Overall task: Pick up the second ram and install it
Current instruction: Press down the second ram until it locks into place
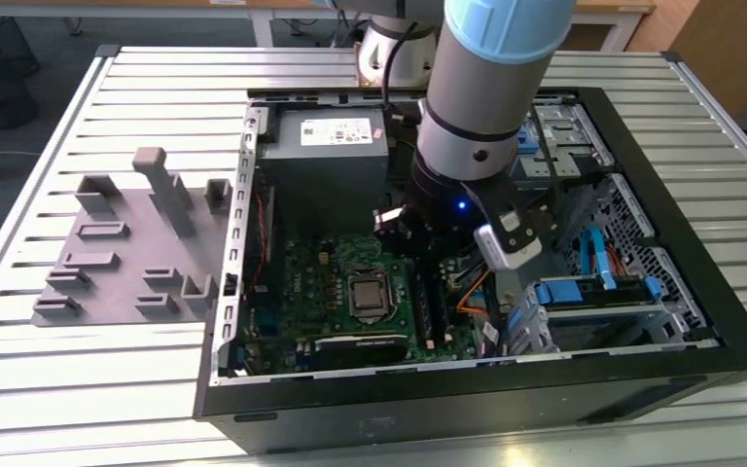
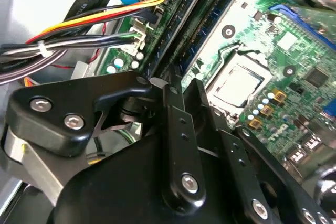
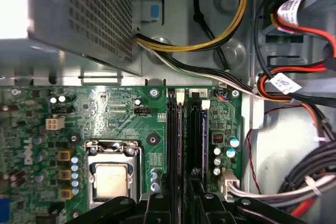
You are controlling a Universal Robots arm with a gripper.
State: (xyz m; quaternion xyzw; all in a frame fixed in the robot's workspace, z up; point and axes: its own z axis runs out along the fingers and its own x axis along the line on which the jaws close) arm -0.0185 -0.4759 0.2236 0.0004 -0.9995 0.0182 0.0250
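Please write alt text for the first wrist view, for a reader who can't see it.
The black end effector sits directly over the long memory slots of a green motherboard, beside the metal-capped processor socket. A perforated grey power-supply box and bundled coloured cables lie beyond the board.

The ram stick [image 3: 205, 124] [image 2: 212, 22] is a long, narrow blue board. It stands on edge in a black slot near the motherboard's cable-side edge.
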